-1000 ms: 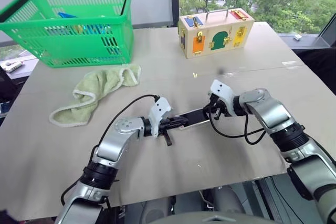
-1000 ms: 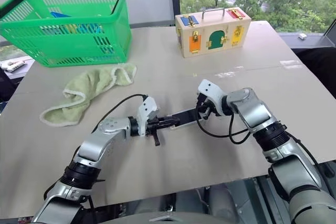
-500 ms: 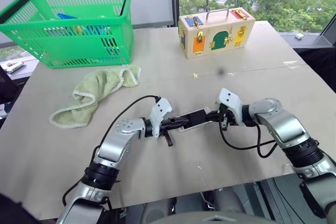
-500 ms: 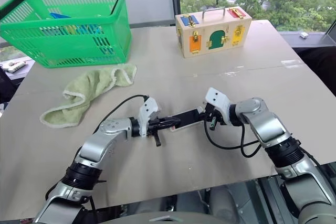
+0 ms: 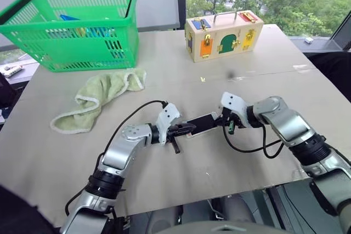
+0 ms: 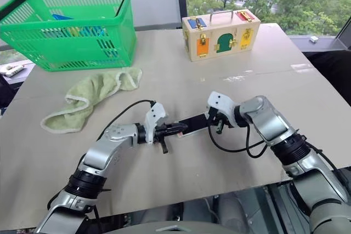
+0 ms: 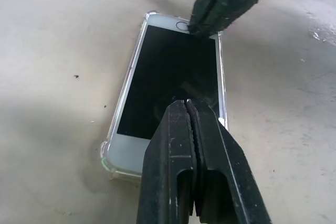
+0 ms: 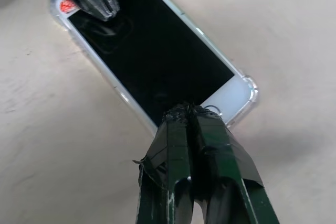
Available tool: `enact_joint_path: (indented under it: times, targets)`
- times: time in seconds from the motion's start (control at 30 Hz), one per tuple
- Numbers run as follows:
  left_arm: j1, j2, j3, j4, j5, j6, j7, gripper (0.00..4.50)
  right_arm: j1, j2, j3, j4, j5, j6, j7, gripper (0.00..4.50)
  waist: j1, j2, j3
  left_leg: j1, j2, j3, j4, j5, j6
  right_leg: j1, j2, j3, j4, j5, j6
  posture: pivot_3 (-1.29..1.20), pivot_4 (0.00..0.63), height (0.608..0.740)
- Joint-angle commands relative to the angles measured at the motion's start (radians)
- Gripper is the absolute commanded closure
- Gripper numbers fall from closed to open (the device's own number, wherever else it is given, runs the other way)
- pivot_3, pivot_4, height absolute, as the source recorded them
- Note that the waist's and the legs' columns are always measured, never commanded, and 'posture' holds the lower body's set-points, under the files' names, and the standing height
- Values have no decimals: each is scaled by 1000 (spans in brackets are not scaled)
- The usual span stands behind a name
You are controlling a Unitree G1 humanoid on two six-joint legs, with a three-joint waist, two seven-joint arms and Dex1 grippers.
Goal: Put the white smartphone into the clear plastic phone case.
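Note:
The white smartphone [image 7: 173, 77] lies flat, screen up, on the table between my two grippers. It sits inside the clear plastic phone case [image 7: 107, 157], whose glinting rim and rounded corners frame it [image 8: 251, 91]. My left gripper [image 5: 190, 129] is shut, its tip resting on the dark screen near one short end. My right gripper [image 5: 226, 124] is shut too, its tip pressing at the opposite end beside the round home button [image 8: 212, 109]. Neither gripper holds anything.
A green basket [image 5: 77, 26] stands at the back left with a pale green towel [image 5: 98, 97] in front of it. A wooden latch box [image 5: 222, 36] sits at the back centre. The table's front edge [image 5: 219, 193] runs close below both arms.
My right wrist has rolled a little and its forearm has swung slightly. Its tip stays at the phone's home-button end. The left arm and the phone have not moved.

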Motion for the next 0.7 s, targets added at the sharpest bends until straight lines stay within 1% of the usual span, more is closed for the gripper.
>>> enact_joint_path:
  times: [0.03,0.07,0.1,0.13,0.2,0.23,0.27,0.3,0.33,0.37,0.4,0.43,0.5,0.53,0.57,0.6,0.63,0.67,0.7]
  targets:
    - [13,-24,37,-12,-35,-10,11,4464,126,24,-26,71,0,-86,-50,4500,2,0,0,0,0,0,0,0,0,0,-2,-3,0,0,0,0,150,740]
    - [17,-42,66,-26,-68,2,19,4464,147,52,-94,45,37,-131,-73,4500,2,-1,1,0,0,0,0,0,0,0,-4,-5,0,0,0,0,150,740]
    - [21,-60,98,-43,-104,10,28,4464,168,71,-155,10,69,-156,-93,4500,2,2,5,-1,0,0,0,0,0,0,-5,-6,0,0,0,0,150,740]
    - [23,-72,122,-57,-129,13,34,4464,187,82,-198,-21,91,-176,-104,4500,2,3,8,-2,0,0,0,0,0,-1,-6,-7,-1,0,0,0,150,740]
    - [29,-84,163,-82,-167,10,41,4464,225,79,-252,-88,112,-233,-106,4500,2,6,18,-4,0,0,0,0,0,-2,-7,-8,-1,0,0,0,150,740]
    - [29,-91,183,-87,-178,10,57,4464,242,78,-277,-119,131,-250,-104,4500,0,8,20,-8,-1,0,0,0,0,-5,-6,-9,-1,0,0,0,150,740]
    - [28,-98,206,-91,-191,12,75,4500,261,80,-308,-151,154,-270,-106,4034,-1,8,20,-14,-2,0,0,1,2,-11,-2,-9,0,1,0,0,150,740]
    - [27,-101,221,-94,-202,19,86,4500,273,76,-324,-174,162,-275,-111,3917,0,8,23,-19,-2,0,0,3,5,-15,-1,-8,1,1,0,0,150,740]
    - [28,-100,228,-99,-209,21,87,4090,284,69,-332,-192,166,-280,-111,3545,2,7,26,-20,-3,0,0,3,5,-16,0,-8,1,2,2,0,150,740]
    - [29,-97,235,-107,-215,20,88,3985,297,60,-340,-212,168,-283,-111,3255,2,7,28,-20,-3,0,0,3,5,-16,1,-8,1,3,4,0,150,740]
    - [28,-98,249,-117,-229,28,93,3785,309,52,-351,-232,171,-287,-114,2838,4,7,30,-21,-4,0,0,3,5,-16,2,-8,0,3,4,0,150,740]
    - [27,-94,260,-131,-246,42,95,3318,320,47,-369,-255,182,-287,-120,2323,5,6,31,-21,-4,0,0,3,5,-16,2,-8,0,3,4,0,150,740]
    - [28,-79,270,-154,-261,55,94,2398,341,29,-402,-292,194,-290,-130,1429,6,4,35,-22,-4,0,0,2,4,-16,2,-8,-1,2,6,0,150,740]
    - [32,-64,275,-170,-271,72,89,1877,356,13,-424,-316,203,-285,-129,863,7,3,36,-22,-4,0,0,2,4,-16,2,-8,-1,1,6,0,150,740]
    - [35,-54,278,-181,-278,84,88,1485,368,2,-437,-333,209,-282,-129,476,9,3,38,-22,-4,0,0,2,4,-16,2,-8,-2,1,6,0,150,740]
    - [39,-41,279,-193,-283,91,84,993,379,-10,-450,-348,214,-281,-131,24,10,2,39,-22,-4,0,0,2,4,-16,2,-8,-2,-1,3,0,150,740]
    - [46,-27,278,-206,-283,90,81,425,395,-22,-467,-363,219,-283,-135,0,10,2,40,-22,-3,0,0,2,4,-16,2,-8,-2,-1,3,0,150,740]
    - [59,-10,280,-223,-281,92,78,86,420,-35,-496,-383,229,-284,-139,0,13,2,40,-22,-3,0,0,2,4,-16,2,-8,-2,-1,3,0,150,740]
    - [73,6,283,-238,-280,90,75,86,446,-47,-523,-404,239,-283,-141,0,14,2,41,-22,-3,0,1,2,4,-16,2,-8,-2,-1,3,0,150,740]
